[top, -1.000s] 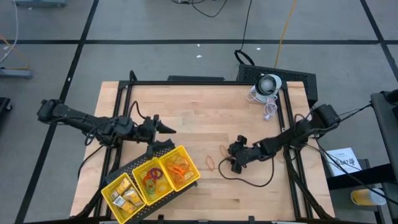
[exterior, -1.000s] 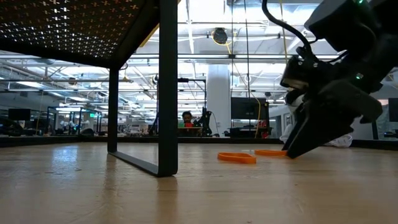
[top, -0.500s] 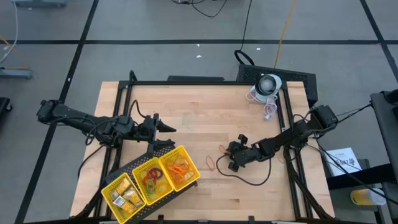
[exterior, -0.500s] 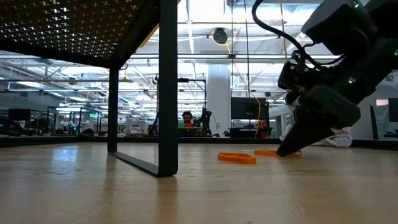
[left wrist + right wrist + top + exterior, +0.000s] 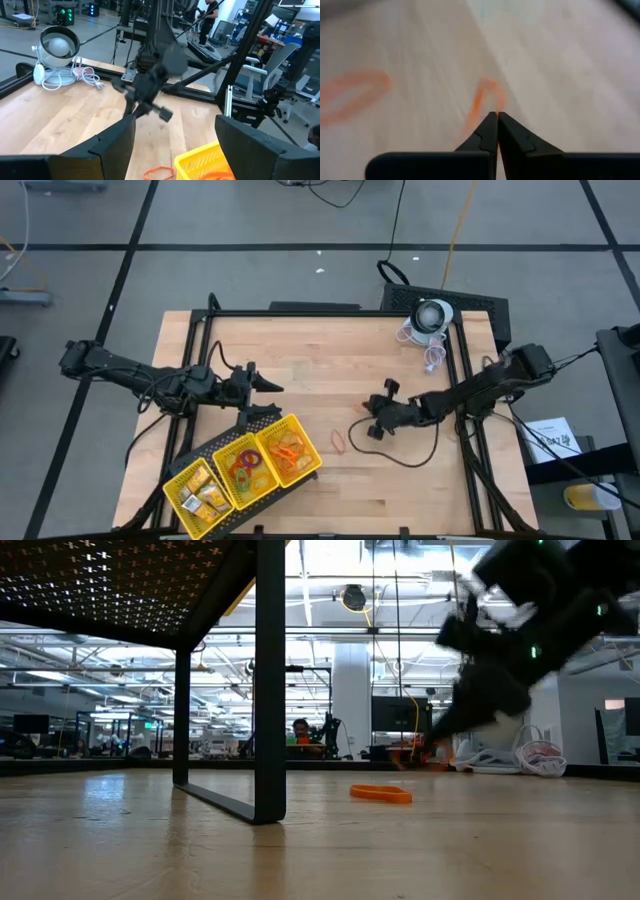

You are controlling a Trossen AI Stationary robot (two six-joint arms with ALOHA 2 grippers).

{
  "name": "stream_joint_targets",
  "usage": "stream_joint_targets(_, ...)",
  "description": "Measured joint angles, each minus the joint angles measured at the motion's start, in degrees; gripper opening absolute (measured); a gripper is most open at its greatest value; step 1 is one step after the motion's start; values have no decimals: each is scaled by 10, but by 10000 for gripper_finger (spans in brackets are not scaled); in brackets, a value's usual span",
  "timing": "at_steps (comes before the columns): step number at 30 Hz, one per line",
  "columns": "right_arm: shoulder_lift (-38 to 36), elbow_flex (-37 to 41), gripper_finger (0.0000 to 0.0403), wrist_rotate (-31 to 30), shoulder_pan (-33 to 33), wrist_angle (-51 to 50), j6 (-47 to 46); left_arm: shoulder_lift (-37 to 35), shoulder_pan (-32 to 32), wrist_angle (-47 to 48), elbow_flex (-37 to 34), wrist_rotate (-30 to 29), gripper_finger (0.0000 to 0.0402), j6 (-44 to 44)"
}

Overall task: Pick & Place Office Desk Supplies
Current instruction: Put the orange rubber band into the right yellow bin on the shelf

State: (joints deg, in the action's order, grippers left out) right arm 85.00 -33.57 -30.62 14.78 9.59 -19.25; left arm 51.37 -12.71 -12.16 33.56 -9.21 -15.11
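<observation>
Rubber-band loop, thin and orange, sits pinched at the tips of the right gripper, whose two dark fingers are pressed fully together on it; the loop hangs blurred beyond the tips, apparently lifted clear of the wood, though the wrist view is too smeared to be certain. A second orange loop lies flat on the table, near the gripper on its tray side. It shows again in the low view and, blurred, in the right wrist view.

From above, the right gripper is over the middle of the table, right of centre, its arm reaching in from the right edge. In the low view it hangs above the surface, smeared.

Remaining supplies are in the yellow three-compartment tray at the front left of the table, set at an angle. Yellow-gold blocky pieces fill the compartment nearest the table's front left corner, coloured rings the middle one, and orange loops the compartment nearest the table's centre.

Left gripper waits above the table just behind the tray, fingers spread apart and holding nothing.

A white round device with a coiled cable rests at the back right of the table.
</observation>
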Motion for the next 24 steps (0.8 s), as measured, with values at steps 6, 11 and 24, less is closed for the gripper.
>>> stream_joint_targets(6,-70,-1,1,-8,-30,87,106,7,0,-6,0,-18,283,0)
stream_joint_targets(11,-94,-2,0,60,-48,201,183,35,3,-44,0,-41,283,23)
stream_joint_targets(24,-78,-2,0,224,-89,488,251,209,28,-342,0,-18,283,88)
